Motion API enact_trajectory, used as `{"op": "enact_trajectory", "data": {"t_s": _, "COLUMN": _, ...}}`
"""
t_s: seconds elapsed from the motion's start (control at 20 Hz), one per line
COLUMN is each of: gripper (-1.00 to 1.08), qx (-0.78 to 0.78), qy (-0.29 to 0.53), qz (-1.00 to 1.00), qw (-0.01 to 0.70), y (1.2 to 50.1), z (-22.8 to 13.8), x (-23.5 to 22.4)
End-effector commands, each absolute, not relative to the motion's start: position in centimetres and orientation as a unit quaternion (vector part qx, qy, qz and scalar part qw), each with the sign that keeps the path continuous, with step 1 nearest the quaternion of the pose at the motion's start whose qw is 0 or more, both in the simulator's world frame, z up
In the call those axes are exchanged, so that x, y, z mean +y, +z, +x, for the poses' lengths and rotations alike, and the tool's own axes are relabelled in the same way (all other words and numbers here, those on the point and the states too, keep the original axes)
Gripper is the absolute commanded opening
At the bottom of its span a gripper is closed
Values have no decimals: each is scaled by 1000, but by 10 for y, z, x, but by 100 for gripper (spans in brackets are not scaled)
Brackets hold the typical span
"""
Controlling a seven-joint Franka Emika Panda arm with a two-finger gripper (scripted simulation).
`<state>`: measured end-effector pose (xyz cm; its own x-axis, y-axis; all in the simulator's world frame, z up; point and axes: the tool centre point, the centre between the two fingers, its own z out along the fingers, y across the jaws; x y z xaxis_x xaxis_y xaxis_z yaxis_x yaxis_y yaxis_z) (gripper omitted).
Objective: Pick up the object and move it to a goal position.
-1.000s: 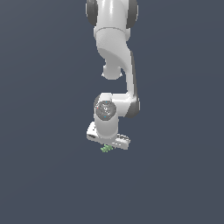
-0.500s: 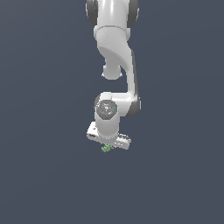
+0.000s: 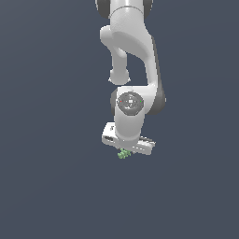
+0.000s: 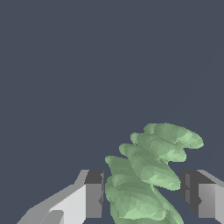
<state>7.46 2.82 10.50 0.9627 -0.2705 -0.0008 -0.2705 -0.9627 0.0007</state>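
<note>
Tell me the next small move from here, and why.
Probably keep carrying the object. In the wrist view the green ridged lump sits between the two fingers, with no clear gap on either side, so it looks already gripped.

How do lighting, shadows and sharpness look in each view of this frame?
Exterior view: flat, even light, no cast shadow on the grey backdrop, soft highlights on the white arm; the tiny pale green ridged lump under the white gripper is too small for detail. Wrist view: crisp, faceted shading on the lump, no blur or glare; finger pads flank it.
</note>
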Motion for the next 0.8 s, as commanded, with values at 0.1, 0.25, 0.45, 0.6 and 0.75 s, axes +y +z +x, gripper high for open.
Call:
{"op": "enact_trajectory", "data": {"t_s": 0.1, "gripper": -100, "qx": -136, "qy": 0, "qz": 991, "qw": 0, "y": 147, "z": 78, "x": 60}}
{"op": "enact_trajectory", "data": {"t_s": 0.25, "gripper": -100, "qx": -136, "qy": 0, "qz": 991, "qw": 0, "y": 175, "z": 81, "x": 81}}
{"op": "enact_trajectory", "data": {"t_s": 0.45, "gripper": -100, "qx": -136, "qy": 0, "qz": 991, "qw": 0, "y": 211, "z": 85, "x": 109}}
{"op": "enact_trajectory", "data": {"t_s": 0.6, "gripper": -100, "qx": -136, "qy": 0, "qz": 991, "qw": 0, "y": 235, "z": 88, "x": 127}}
{"op": "enact_trajectory", "data": {"t_s": 0.75, "gripper": -100, "qx": -136, "qy": 0, "qz": 991, "qw": 0, "y": 253, "z": 91, "x": 141}}
